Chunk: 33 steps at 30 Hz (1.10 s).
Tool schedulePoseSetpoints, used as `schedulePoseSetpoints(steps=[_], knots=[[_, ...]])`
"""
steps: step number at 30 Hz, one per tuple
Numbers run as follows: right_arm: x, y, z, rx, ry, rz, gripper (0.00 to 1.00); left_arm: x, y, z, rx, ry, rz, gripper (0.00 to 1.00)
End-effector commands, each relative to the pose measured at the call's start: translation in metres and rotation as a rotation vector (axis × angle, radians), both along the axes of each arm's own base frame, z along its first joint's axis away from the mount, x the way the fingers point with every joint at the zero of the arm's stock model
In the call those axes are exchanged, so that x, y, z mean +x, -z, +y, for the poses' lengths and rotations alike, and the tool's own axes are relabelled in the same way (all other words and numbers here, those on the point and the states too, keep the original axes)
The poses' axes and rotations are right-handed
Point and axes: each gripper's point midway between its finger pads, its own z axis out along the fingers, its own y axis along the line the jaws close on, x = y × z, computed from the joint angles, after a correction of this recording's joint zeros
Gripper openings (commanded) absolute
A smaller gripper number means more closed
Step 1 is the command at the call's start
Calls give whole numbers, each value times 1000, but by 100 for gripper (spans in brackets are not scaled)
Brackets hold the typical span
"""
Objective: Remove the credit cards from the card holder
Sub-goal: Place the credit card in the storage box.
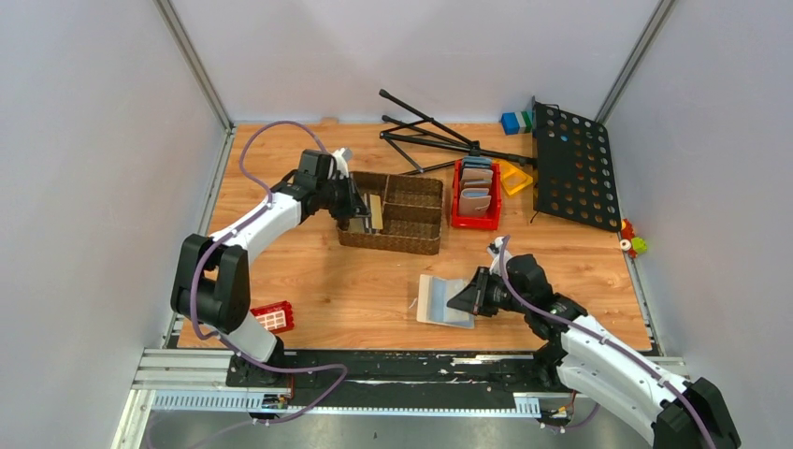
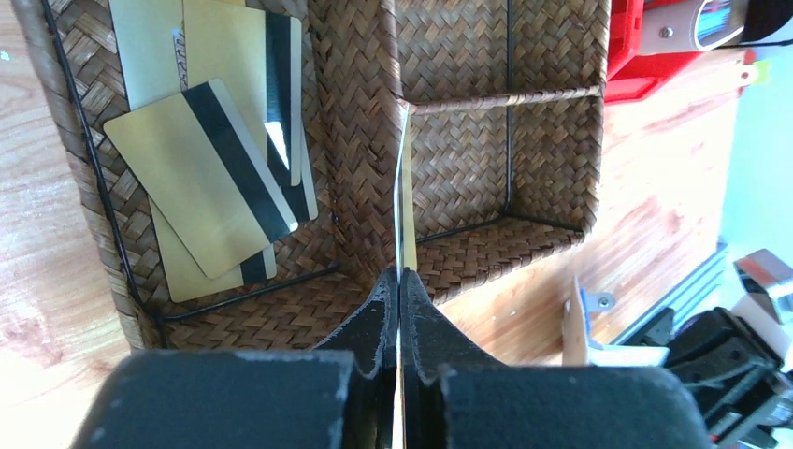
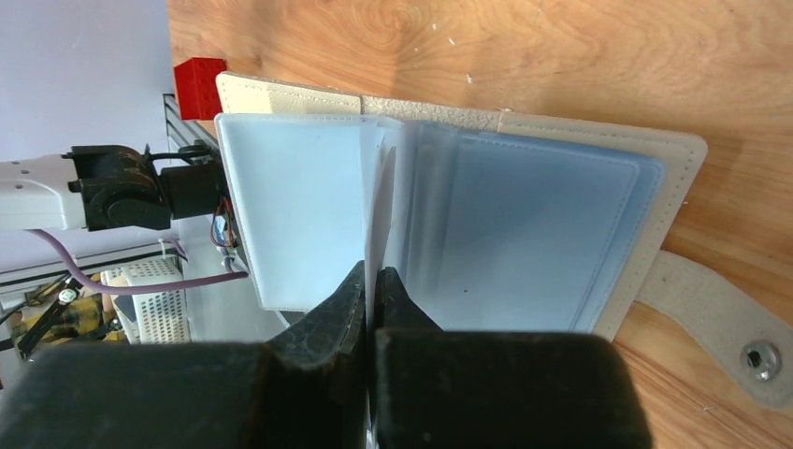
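The right gripper (image 3: 372,281) is clamped on an inner sleeve (image 3: 376,215) of the open card holder (image 3: 561,215), which lies flat on the table (image 3: 580,56). Farther back, the left gripper (image 2: 399,285) pinches one card (image 2: 405,206) edge-on, long axis straight ahead, alongside the basket (image 2: 468,253) divider (image 2: 360,140). The other credit cards (image 2: 215,178) lie in the adjacent compartment.

No writing is legible on the credit cards (image 2: 201,182) or elsewhere.
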Motion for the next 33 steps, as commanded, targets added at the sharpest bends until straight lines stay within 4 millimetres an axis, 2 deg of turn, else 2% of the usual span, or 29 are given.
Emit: schedulePoseSetpoints(steps=[1, 4, 7, 9, 14, 17, 24, 33], knots=[[15, -26, 11, 44, -19, -85, 0, 6, -12, -3, -91, 33, -13, 0], [17, -26, 14, 43, -28, -78, 0, 9, -16, -3, -108, 47, -3, 0], [17, -25, 14, 36, -33, -74, 0, 5, -31, -8, -165, 79, -22, 0], [17, -25, 14, 37, -32, -77, 0, -3, -45, -19, -262, 147, -15, 0], [18, -27, 14, 42, -32, -83, 0, 7, -43, 4, -114, 92, -17, 0], [18, -29, 14, 33, -39, -85, 0, 14, -44, 11, -64, 66, -26, 0], [18, -30, 14, 32, -41, -83, 0, 32, -29, 29, 77, 25, -9, 0], [18, -30, 14, 31, -36, -82, 0, 53, 4, 30, 134, 30, 27, 3]])
